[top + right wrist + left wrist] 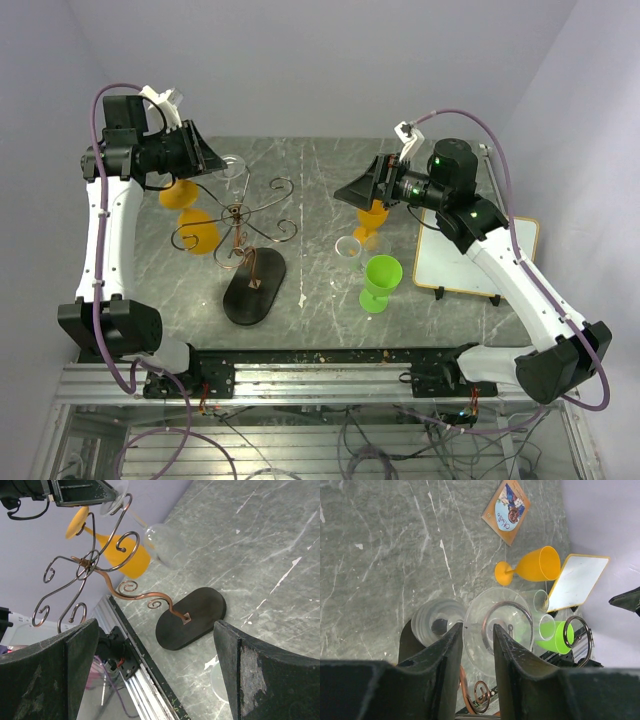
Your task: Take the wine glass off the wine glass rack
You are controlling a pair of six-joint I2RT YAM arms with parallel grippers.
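Clear wine glass (499,630) hangs on rack (192,615); foot just beyond left fingers (445,666).

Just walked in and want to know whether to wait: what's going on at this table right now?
The left gripper sits at the clear wine glass hanging from the thin copper-brown wire rack, its jaws a narrow gap apart around the glass's stem end; whether they grip it yet cannot be told. One orange wine glass hangs on the same rack. The right gripper hovers wide open and empty over the grey marbled table, near four more glasses, one orange, two clear and one green.
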